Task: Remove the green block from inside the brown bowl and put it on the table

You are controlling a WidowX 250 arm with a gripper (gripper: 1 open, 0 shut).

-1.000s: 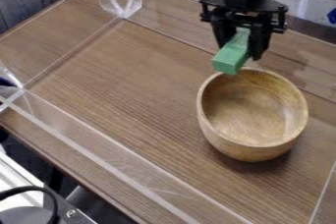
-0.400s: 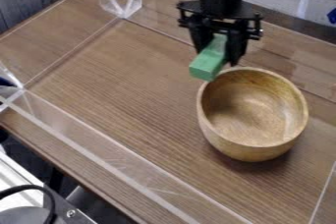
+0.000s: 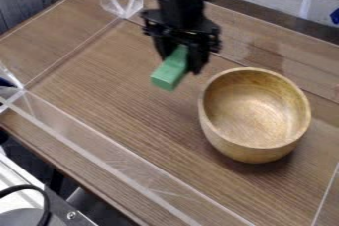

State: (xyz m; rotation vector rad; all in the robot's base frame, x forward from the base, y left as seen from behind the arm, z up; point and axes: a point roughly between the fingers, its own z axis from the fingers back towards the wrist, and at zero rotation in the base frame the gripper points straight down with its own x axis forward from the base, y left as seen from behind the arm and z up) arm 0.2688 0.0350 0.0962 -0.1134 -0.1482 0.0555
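Observation:
The green block (image 3: 169,72) hangs tilted above the table (image 3: 93,91), just left of the brown bowl (image 3: 255,114). My gripper (image 3: 180,59) points down from the black arm and is shut on the block's upper end. The bowl's hollow holds nothing that I can see. The block is outside the bowl's rim and clear of the tabletop.
Clear acrylic walls (image 3: 73,136) run along the table's left and front edges, with a corner bracket (image 3: 122,2) at the back left. Open wood surface lies left of the block and in front of it.
The arm has carried the green block leftward and slightly toward the front, from above the bowl's back rim to a spot over the table beside the bowl. The gripper stays shut on it.

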